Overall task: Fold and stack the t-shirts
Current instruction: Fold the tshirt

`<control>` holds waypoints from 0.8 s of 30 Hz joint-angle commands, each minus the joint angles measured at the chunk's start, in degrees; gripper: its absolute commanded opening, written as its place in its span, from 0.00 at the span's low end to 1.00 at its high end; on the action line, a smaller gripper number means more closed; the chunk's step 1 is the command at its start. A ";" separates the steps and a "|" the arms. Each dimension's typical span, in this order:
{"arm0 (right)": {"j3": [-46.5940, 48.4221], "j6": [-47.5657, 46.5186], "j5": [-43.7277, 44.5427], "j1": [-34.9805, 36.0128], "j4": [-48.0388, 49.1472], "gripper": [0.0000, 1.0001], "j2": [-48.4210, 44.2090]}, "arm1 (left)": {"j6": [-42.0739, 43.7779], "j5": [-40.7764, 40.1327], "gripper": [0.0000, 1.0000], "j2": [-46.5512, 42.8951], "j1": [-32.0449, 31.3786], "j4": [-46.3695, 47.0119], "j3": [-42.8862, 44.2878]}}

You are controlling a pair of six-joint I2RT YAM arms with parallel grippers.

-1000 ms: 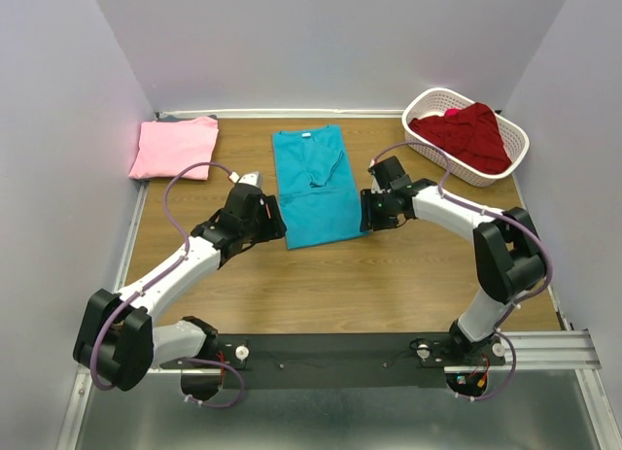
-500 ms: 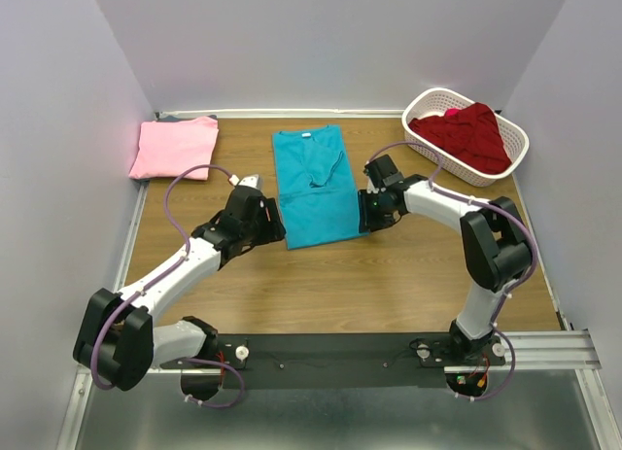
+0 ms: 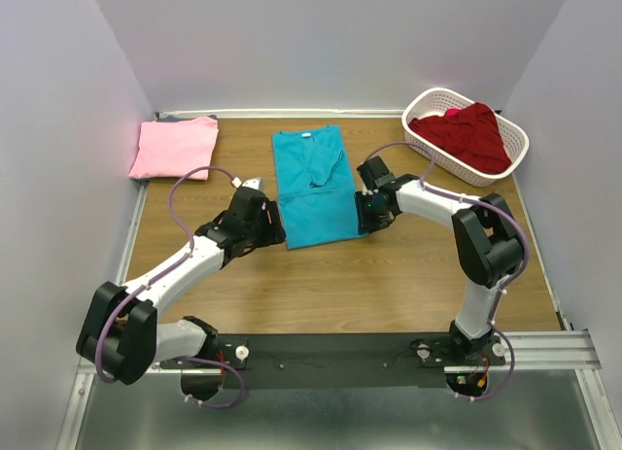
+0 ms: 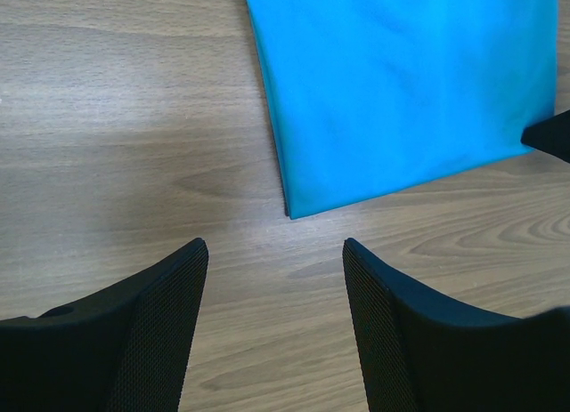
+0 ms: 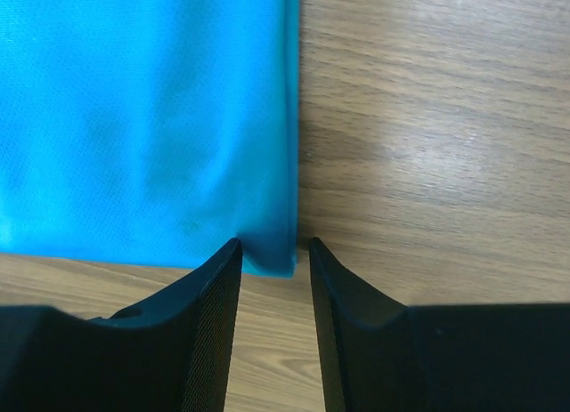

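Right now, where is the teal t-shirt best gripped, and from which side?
By its two near hem corners, coming from the near edge: the teal t-shirt lies flat with both corners free, the right gripper straddling one, the left gripper facing the other.

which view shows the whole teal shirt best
The top external view: the whole teal t-shirt shows there, collar to hem. The left wrist view shows only its near part, with the hem from corner to corner, the right wrist view only its near right corner.
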 commanded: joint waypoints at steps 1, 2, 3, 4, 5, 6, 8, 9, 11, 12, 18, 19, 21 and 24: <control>-0.29 2.07 4.70 2.58 -4.78 0.41 5.03 | -0.56 -1.41 0.71 1.30 -0.60 -1.53 0.51; -0.28 2.25 4.97 2.76 -5.13 0.41 5.38 | -0.64 -1.50 0.71 1.56 -0.69 -1.70 0.60; -0.28 2.60 5.32 2.85 -5.48 0.39 6.26 | -0.73 -1.67 0.71 1.83 -0.86 -1.97 0.69; -0.28 2.69 5.41 2.93 -6.18 0.38 6.53 | -0.65 -1.76 0.71 1.83 -0.86 -2.06 0.86; -0.20 2.69 5.67 2.94 -6.45 0.36 6.88 | -0.82 -1.85 0.71 2.09 -0.86 -2.14 0.86; -0.28 2.61 5.76 3.02 -6.80 0.33 7.23 | -0.91 -1.94 0.71 2.35 -0.95 -2.32 0.95; -0.37 2.52 6.02 3.11 -7.33 0.29 7.76 | -1.26 -2.11 0.71 2.97 -1.13 -2.67 1.21; -0.37 2.43 6.03 3.11 -7.51 0.23 7.85 | -1.35 -2.20 0.71 3.67 -1.21 -2.85 1.39; -0.37 2.17 6.20 3.11 -7.86 0.17 7.85 | -1.79 -2.64 0.71 4.55 -1.39 -3.46 1.65; -0.37 2.08 6.20 3.29 -8.03 0.10 7.76 | -1.96 -2.81 0.71 5.51 -1.56 -3.64 2.17; 0.07 1.11 6.11 3.38 -8.39 0.01 6.97 | -5.12 -4.31 0.71 9.12 -3.15 -4.95 5.07; 0.07 0.85 5.94 3.38 -8.39 0.01 6.97 | -5.74 -4.83 0.71 10.08 -3.67 -5.22 5.52; 0.24 0.41 5.59 3.38 -8.39 0.01 7.23 | -7.23 -5.27 0.70 11.66 -4.81 -5.31 6.75; 0.24 -0.03 4.97 3.55 -8.21 0.01 7.15 | -8.81 -7.21 0.68 14.03 -5.61 -6.36 8.42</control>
